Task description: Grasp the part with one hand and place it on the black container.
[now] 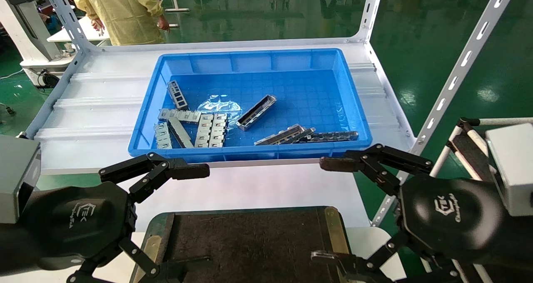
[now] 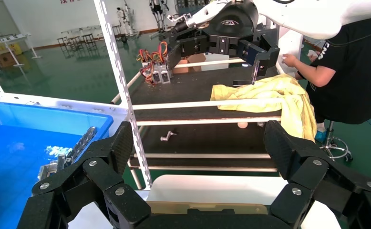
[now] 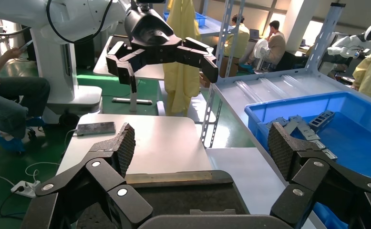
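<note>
The part (image 1: 256, 112), a slim grey channel bar with a dark hollow, lies at a slant in the middle of the blue bin (image 1: 250, 55). The black container (image 1: 250, 241), with its rough dark mat and brass edge strips, sits at the near edge of the head view, between both arms. My left gripper (image 1: 195, 215) hovers open over the container's left end, empty; the left wrist view shows this gripper (image 2: 200, 143) spread wide. My right gripper (image 1: 325, 210) hovers open over the right end, also empty; the right wrist view shows it (image 3: 202, 145) above the container (image 3: 174, 200).
Flat silver plates (image 1: 208, 129) lie at the bin's near left, and dark perforated strips (image 1: 310, 136) lie along its near right wall. A slanted white rack post (image 1: 458, 66) stands at the right. A person in yellow (image 1: 120, 12) stands behind the shelf.
</note>
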Robot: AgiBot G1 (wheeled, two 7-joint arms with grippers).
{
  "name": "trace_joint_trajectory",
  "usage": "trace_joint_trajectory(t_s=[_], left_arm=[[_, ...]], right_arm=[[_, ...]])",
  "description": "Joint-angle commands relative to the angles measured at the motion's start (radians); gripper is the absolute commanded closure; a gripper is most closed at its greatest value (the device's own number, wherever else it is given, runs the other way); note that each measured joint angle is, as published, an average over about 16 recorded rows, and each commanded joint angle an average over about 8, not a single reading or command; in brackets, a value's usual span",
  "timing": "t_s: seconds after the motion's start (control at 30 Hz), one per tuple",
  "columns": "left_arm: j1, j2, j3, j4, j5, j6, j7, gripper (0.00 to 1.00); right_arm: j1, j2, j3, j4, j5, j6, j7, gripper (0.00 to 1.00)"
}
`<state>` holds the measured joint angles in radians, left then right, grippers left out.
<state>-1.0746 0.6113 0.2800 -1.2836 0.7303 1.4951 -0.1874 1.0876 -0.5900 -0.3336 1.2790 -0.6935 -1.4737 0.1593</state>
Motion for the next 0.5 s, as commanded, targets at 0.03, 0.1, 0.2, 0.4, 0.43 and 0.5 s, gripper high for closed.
trace_joint_trajectory(t_s=[0.03,0.1,0.2,0.4,0.43,0.5], left_arm=[[0.000,0.000,0.000,0.000,0.000,0.000,0.000,0.00],[0.000,0.000,0.000,0.000,0.000,0.000,0.000,0.00],[0.000,0.000,0.000,0.000,0.000,0.000,0.000,0.00],[0.000,0.000,0.000,0.000,0.000,0.000,0.000,0.00],[0.000,0.000,0.000,0.000,0.000,0.000,0.000,0.00],[0.000,0.000,0.000,0.000,0.000,0.000,0.000,0.00]], right_arm=[[0.000,0.000,0.000,0.000,0.000,0.000,0.000,0.00],[0.000,0.000,0.000,0.000,0.000,0.000,0.000,0.00],[0.000,0.000,0.000,0.000,0.000,0.000,0.000,0.00],[0.000,0.000,0.000,0.000,0.000,0.000,0.000,0.00],[0.000,0.000,0.000,0.000,0.000,0.000,0.000,0.00],[0.000,0.000,0.000,0.000,0.000,0.000,0.000,0.00]])
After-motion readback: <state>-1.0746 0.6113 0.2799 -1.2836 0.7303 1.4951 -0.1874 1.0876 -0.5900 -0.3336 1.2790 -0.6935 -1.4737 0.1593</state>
